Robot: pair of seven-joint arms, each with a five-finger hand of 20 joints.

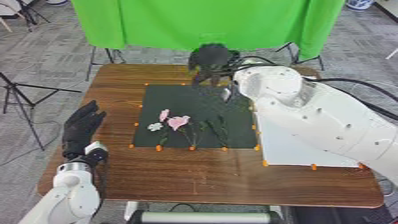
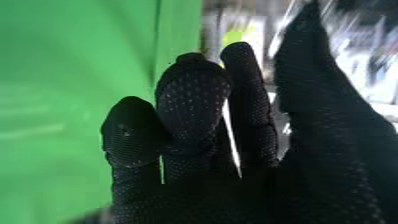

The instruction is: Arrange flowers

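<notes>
The heart-shaped pink flower (image 1: 179,122) lies on the dark mat (image 1: 164,98), toward the mat's near side. Just beside it, to the left, are a smaller pink flower (image 1: 163,115) and a white flower (image 1: 155,126). Green stems (image 1: 222,131) lie to the right of the blossoms on the same mat. Orange markers (image 1: 159,148) line the mat's edges, and a white sheet (image 1: 302,145) lies to its right on the brown tabletop (image 1: 195,175). The right hand (image 1: 211,57) is raised at the far side, well apart from the flowers; its fingers are loosely curled, with narrow gaps. The left hand (image 1: 80,125) is left of the mat, fingers straight and close together. A green cloth (image 1: 204,22) hangs beyond the tabletop.
</notes>
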